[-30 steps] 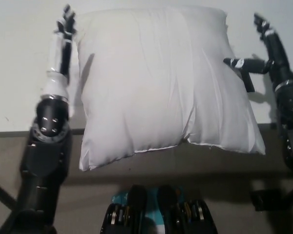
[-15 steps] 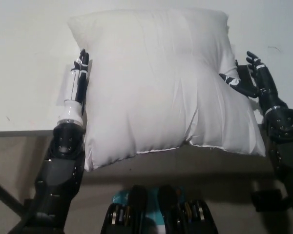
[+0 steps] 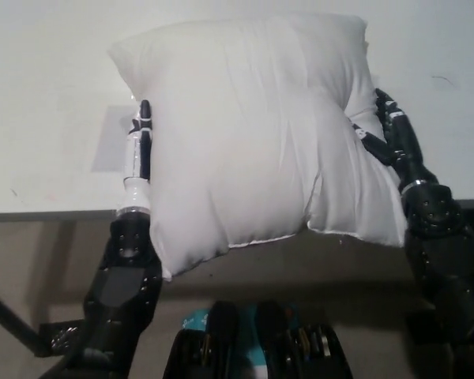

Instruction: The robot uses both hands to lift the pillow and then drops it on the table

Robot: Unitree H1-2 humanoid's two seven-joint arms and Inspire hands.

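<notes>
Pillow [image 3: 253,134], white and plump, fills the centre and upper middle of the frame, squeezed between both hands. Left hand [image 3: 139,154] lies flat against its left side at centre left, fingers [image 3: 144,118] straight and pressing the fabric. Right hand [image 3: 391,134] presses into the right side at centre right, fingers bent into a dent in the cloth. Its lower corners hang past the near edge of the table [image 3: 39,118], which spans the upper frame.
</notes>
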